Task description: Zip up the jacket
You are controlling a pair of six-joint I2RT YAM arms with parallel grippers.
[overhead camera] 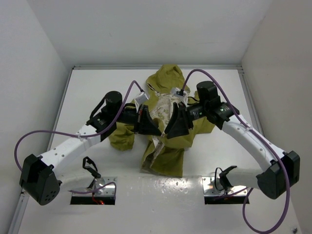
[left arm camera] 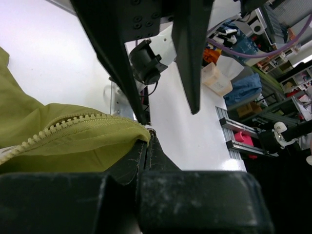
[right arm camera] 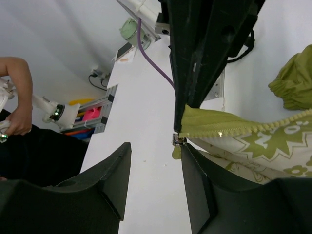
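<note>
A: Jaws?
B: Shut tight at left gripper (left arm camera: 147, 139), pinching jacket (overhead camera: 170, 158) edge beside zip teeth (left arm camera: 58, 124). About half apart at right gripper (right arm camera: 156, 151), gripping nothing; slider (right arm camera: 178, 141) just beside one finger.
A: Doing it well?
B: Centre on slider, close squarely, hold left pinch taut, pull straight toward 12 o'clock along teeth.
A: Room?
B: Jacket mid-table (overhead camera: 87, 92), hood (overhead camera: 168, 78) at 12, hem (overhead camera: 168, 168) well short of 6 o'clock edge. Bare table at 9 and 3, walls (overhead camera: 29, 58) beyond.
</note>
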